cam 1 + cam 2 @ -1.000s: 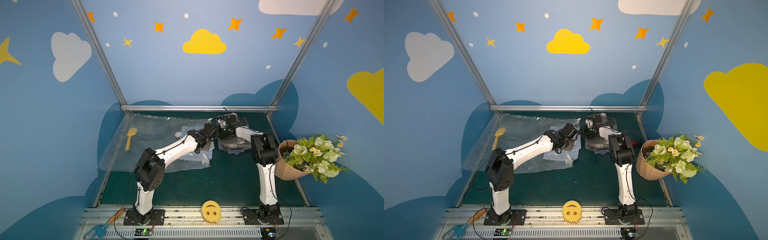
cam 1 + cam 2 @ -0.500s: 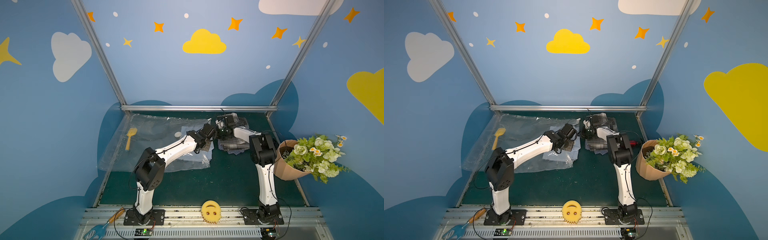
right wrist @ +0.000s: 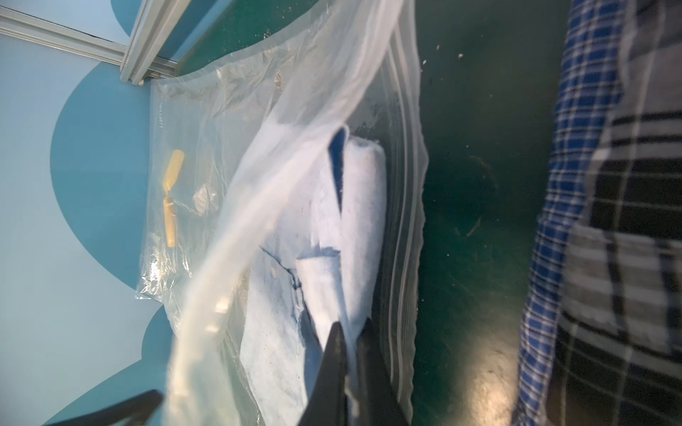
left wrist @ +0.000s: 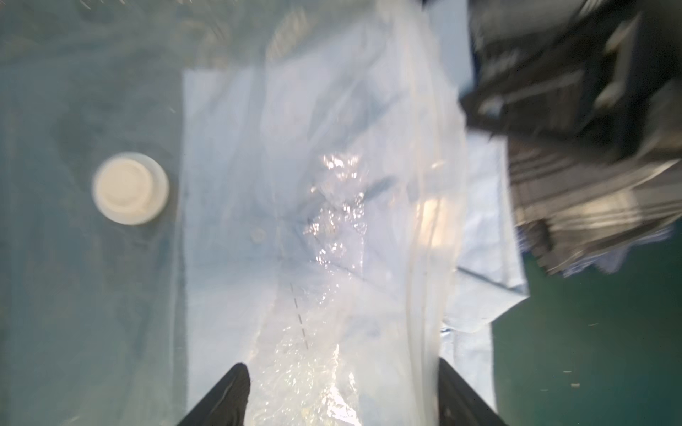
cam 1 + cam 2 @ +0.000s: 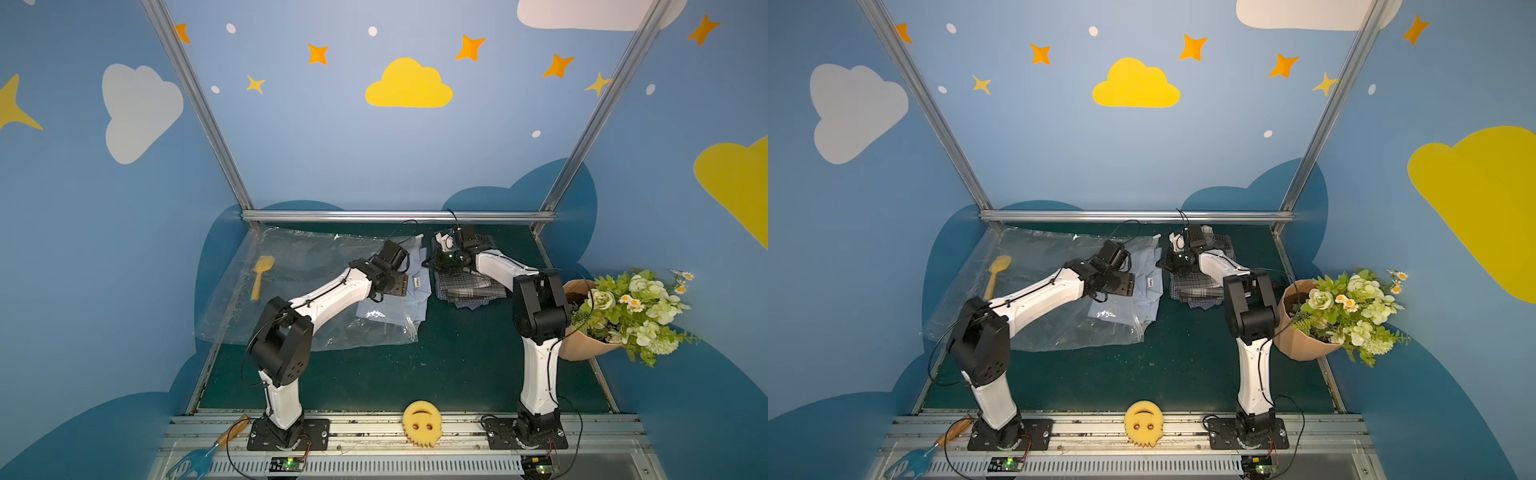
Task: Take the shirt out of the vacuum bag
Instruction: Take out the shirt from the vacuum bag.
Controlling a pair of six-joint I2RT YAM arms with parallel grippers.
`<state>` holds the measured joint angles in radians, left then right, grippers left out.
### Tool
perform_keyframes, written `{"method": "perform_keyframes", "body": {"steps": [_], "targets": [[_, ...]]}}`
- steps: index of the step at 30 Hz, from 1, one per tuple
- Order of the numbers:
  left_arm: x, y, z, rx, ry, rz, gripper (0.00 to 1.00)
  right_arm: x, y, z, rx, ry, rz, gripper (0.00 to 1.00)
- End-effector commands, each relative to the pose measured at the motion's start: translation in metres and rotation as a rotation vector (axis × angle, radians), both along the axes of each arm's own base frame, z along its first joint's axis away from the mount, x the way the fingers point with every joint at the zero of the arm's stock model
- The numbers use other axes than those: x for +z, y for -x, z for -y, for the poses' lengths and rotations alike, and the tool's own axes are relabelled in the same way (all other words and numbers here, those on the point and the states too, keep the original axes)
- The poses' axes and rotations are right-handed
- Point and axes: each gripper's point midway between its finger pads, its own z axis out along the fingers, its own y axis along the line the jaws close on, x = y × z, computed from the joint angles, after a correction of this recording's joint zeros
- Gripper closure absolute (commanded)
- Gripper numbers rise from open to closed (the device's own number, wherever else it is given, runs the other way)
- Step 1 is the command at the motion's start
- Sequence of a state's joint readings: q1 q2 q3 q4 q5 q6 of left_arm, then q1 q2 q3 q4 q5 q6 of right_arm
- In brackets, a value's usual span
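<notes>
left gripper spread over blurred vacuum bag, right gripper pinched tight on shirt, contact half hidden

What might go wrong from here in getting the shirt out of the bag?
1. The left gripper is open over the vacuum bag, holding nothing, so the bag may slide along with the light blue shirt.
2. The right gripper pinches only an edge of the shirt; it may slip free.
3. The plaid clothes lie close beside the bag's mouth and could get dragged.
</notes>
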<state>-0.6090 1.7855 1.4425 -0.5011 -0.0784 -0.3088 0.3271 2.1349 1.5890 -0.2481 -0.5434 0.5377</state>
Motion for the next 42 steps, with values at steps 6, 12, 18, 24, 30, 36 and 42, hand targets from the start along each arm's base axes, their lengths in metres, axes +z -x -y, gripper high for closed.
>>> {"method": "perform_keyframes", "body": {"steps": [6,12,18,24,30,36,42], "targets": [[0.017,-0.022,-0.05,0.138,0.262,0.036,0.22,0.012,0.0,0.011,-0.002,0.008,0.003,1.0],[-0.016,-0.026,-0.081,0.227,0.202,0.0,0.25,0.017,-0.002,0.019,-0.011,-0.005,0.002,1.0],[-0.072,-0.037,-0.113,0.351,0.234,-0.095,0.39,0.023,-0.001,0.02,-0.007,-0.01,0.009,1.0],[-0.105,-0.052,-0.127,0.402,0.211,-0.163,0.48,0.002,0.005,0.006,-0.008,-0.03,-0.044,1.0],[-0.134,-0.061,-0.133,0.46,0.237,-0.243,0.56,-0.015,0.007,-0.014,-0.015,-0.046,-0.09,1.0],[-0.147,-0.062,-0.144,0.501,0.251,-0.267,0.76,-0.008,0.001,-0.025,-0.02,-0.049,-0.084,1.0],[-0.156,-0.055,-0.159,0.544,0.23,-0.271,0.9,0.013,-0.003,-0.002,-0.063,-0.037,-0.06,1.0]]}}
